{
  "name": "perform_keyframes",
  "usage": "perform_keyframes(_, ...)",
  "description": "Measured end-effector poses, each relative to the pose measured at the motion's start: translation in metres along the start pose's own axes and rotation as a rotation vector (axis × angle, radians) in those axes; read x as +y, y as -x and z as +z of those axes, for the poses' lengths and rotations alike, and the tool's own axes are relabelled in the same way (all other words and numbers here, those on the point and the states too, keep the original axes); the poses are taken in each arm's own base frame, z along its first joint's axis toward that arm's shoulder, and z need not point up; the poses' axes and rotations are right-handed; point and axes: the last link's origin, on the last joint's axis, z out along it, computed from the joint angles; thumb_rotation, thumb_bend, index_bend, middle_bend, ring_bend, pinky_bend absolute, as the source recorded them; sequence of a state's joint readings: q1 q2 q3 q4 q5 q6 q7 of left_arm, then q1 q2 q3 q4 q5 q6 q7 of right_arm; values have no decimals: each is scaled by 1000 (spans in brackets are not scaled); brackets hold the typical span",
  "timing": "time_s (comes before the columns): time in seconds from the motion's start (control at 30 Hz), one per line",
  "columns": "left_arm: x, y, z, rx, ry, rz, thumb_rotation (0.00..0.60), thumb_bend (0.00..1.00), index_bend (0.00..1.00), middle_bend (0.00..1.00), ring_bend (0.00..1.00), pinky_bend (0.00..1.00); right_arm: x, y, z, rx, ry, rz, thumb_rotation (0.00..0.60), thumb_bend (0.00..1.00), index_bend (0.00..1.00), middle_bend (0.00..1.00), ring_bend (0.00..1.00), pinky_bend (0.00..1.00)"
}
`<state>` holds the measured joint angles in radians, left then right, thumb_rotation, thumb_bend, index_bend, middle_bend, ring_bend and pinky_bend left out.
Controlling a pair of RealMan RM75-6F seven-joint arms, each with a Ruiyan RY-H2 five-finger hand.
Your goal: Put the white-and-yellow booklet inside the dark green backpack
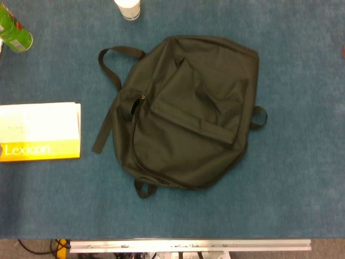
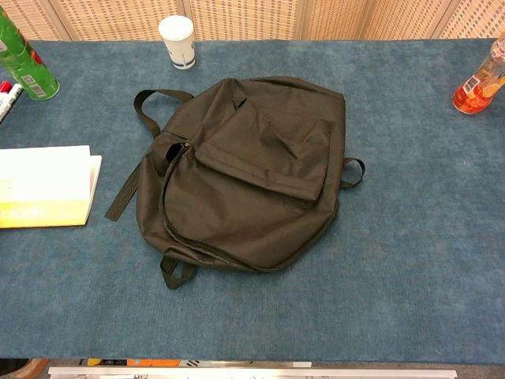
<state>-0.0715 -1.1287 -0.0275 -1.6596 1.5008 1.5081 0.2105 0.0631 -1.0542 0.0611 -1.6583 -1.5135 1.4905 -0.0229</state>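
The bench is covered edge to edge in blue carpet-like cloth, with a metal rail along its near edge.

The dark green backpack lies flat about the middle of the bench, front pocket flap up. Its main zip curves along the left side and looks closed or nearly so; a small gap shows near the puller. 1 strap loops out toward the far-left, another hangs down the left side, and small loops stick out at the right and near edges.

The white-and-yellow booklet lies flat at the left edge, well apart from the backpack, closed, with a yellow band along its near side.

A green bottle stands upright at the far-left corner. A white cup stands at the far edge, beyond the backpack. An orange-red bottle sits at the far-right corner.

Neither hand shows in either view, so the state of their fingers cannot be told.
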Motion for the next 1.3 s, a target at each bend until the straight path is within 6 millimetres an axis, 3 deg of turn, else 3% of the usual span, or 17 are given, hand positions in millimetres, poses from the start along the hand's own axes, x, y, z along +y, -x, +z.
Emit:
perform_keyframes(0.8,1,1,-4,-33,39,15,600,169,232,251,177,94,-2,-7,3,-2,-29,35,600,155,413,439,345,499)
perform_keyframes(1.3,21,46,-5,-180,190,36,600,168,176,224,175,98,-5,-11,2,4,-39,56,600,155,413,439,345,499)
